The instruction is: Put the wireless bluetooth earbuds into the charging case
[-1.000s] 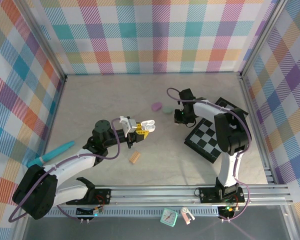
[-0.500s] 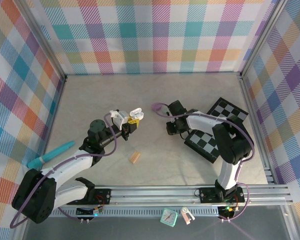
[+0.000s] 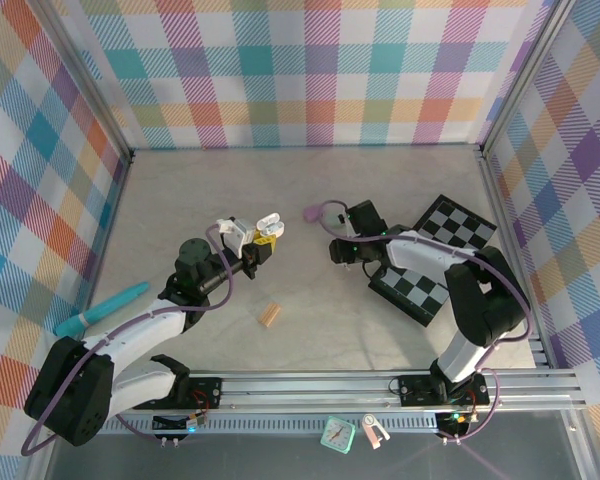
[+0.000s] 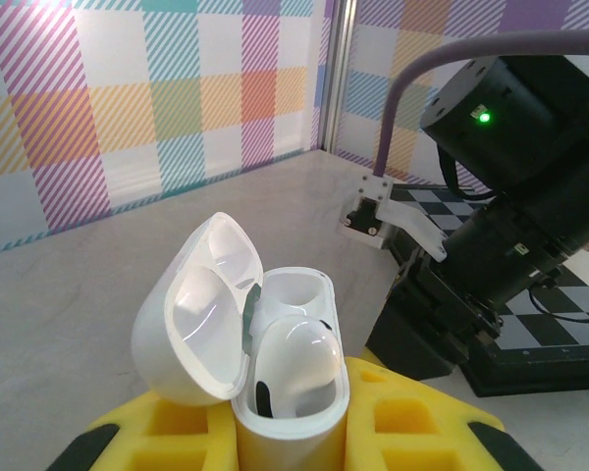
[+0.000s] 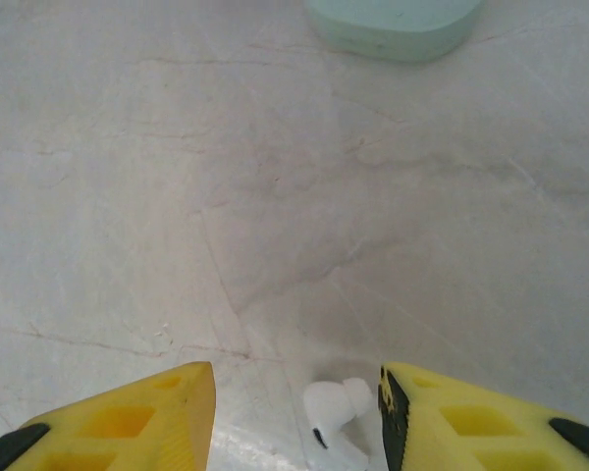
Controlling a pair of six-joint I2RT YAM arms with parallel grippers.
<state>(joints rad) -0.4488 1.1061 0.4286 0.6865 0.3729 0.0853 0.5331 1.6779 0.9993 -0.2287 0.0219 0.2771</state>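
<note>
While the white charging case (image 4: 285, 444), lid tipped open, is pinched upright in the left hand (image 3: 258, 243), one whitish earbud (image 4: 299, 358) is seen seated in its near socket. Over on the tabletop (image 5: 275, 196), a second white earbud (image 5: 339, 417) is found lying between the spread fingers of the right hand (image 5: 294, 394), close against one finger; a pale green case (image 5: 393, 20) is spotted beyond.
</note>
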